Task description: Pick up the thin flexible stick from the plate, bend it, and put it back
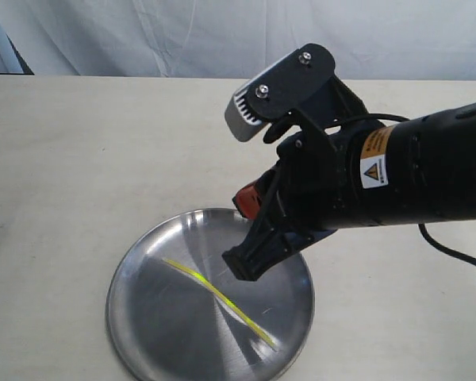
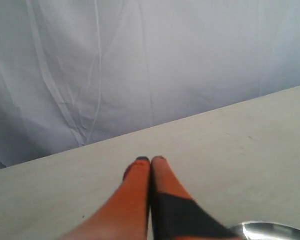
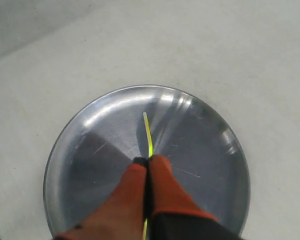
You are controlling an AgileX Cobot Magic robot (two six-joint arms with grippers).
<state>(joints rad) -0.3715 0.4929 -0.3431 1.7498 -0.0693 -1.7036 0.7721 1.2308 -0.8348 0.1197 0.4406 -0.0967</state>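
Observation:
The plate (image 1: 147,321) is a round shiny steel dish near the front of the table. Across it lies the thin flexible stick (image 1: 214,292), a yellow-green strip resting flat. My right gripper (image 1: 239,268) hangs high over the plate, fingers pressed together and empty. In the right wrist view the shut gripper (image 3: 147,161) lines up over the stick (image 3: 149,132), which runs on beyond the fingertips across the plate (image 3: 90,145). The left gripper (image 2: 150,160) is shut and empty over bare table, with the plate's rim (image 2: 272,230) at the edge of that view.
The pale tabletop (image 1: 79,159) spreads around the plate. A white cloth backdrop (image 1: 182,32) hangs behind the table's far edge. The right arm's black body (image 1: 412,171) and its cable (image 1: 460,254) reach in from the right.

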